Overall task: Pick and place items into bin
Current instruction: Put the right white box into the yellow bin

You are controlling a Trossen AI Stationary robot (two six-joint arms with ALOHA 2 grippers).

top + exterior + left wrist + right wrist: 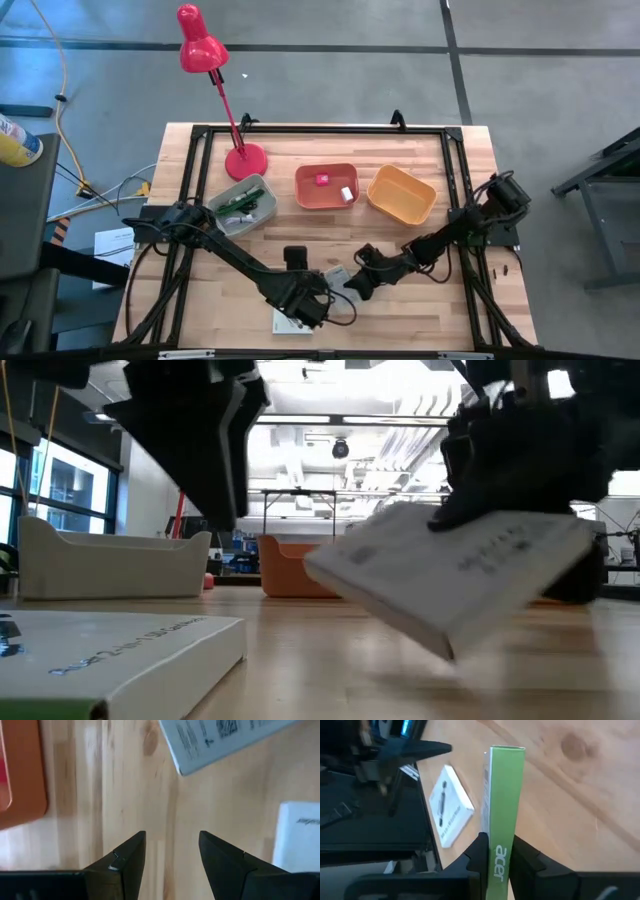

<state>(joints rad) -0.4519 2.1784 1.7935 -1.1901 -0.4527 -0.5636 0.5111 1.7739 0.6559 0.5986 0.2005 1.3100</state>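
Right gripper is clamped on a flat white box with a green edge — the word "acer" reads in white on that green edge, between the two fingers. In the low view the same box hangs tilted, clear of the table, one corner lowest; grey print runs along its side but is too blurred to read. From above, the right gripper sits near the table's front, just right of centre.

Second white box lies flat on the wood at front left; its side lettering is illegible. The right wrist view shows it with dark print on its top face, beside the left arm.

Left gripper hovers over bare wood, fingers spread and holding nothing — the flat box lies near it, the held box farther off. From above it is at front centre.

Three bins stand in a row at mid-table: grey bin with green and dark items inside, orange-red bin holding a small pink block and a white one, and yellow-orange bin. A red desk lamp stands behind the grey bin.
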